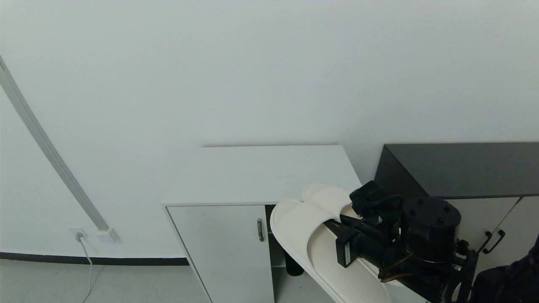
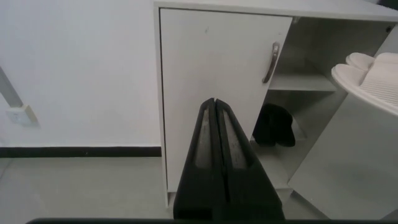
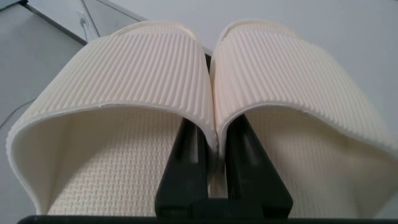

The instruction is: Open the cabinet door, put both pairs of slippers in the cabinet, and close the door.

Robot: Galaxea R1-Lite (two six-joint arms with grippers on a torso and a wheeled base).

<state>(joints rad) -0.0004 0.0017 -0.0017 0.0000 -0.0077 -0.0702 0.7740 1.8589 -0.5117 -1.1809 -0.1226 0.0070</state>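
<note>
We judge the slippers (image 3: 137, 74) light and floppy; the right gripper (image 3: 214, 158) pinches their adjoining strap edges between its jaws, while the left gripper (image 2: 215, 146) rests with jaws pressed together.

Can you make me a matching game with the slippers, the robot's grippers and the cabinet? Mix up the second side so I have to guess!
Things:
1. cream slippers
2. left gripper
3. metal handle
4. dark thing

Places or states:
A. under the shelf inside the cabinet
B. shut, holding nothing
C. pinched in the right gripper
D. on the closed white door

Pairs: 1-C, 2-B, 3-D, 4-A
</note>
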